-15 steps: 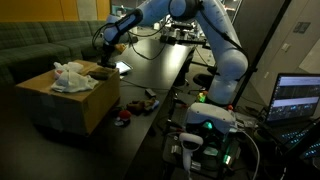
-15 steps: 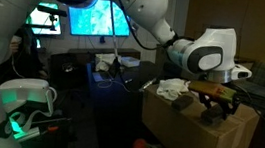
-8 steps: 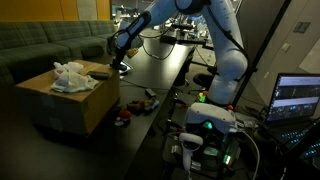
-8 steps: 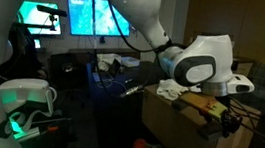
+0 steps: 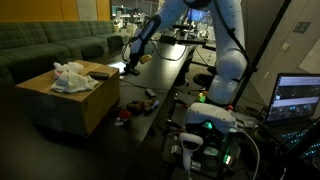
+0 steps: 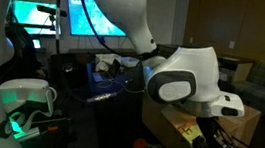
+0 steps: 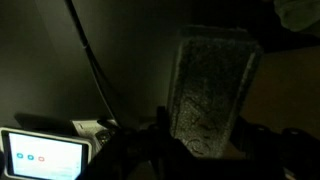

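In the wrist view a flat grey speckled slab (image 7: 212, 85) reaches from between the dark jaws up the picture, and my gripper (image 7: 205, 150) is shut on its near end. In an exterior view the gripper (image 5: 130, 64) hangs over the dark table (image 5: 160, 72), to the right of the cardboard box (image 5: 70, 98). Seen close in an exterior view, the gripper (image 6: 211, 143) carries a dark grey piece in front of the cardboard box (image 6: 249, 119). The fingertips are lost in shadow.
A white crumpled cloth (image 5: 70, 76) lies on the box. A small lit screen (image 7: 44, 157) and a cable (image 7: 92, 60) lie on the table under the gripper. Small toys (image 5: 135, 105) sit at the table's near edge. A green sofa (image 5: 40, 45) stands behind.
The arm has swung away from above the box toward the table, carrying the slab along. The jaws have kept the same width.
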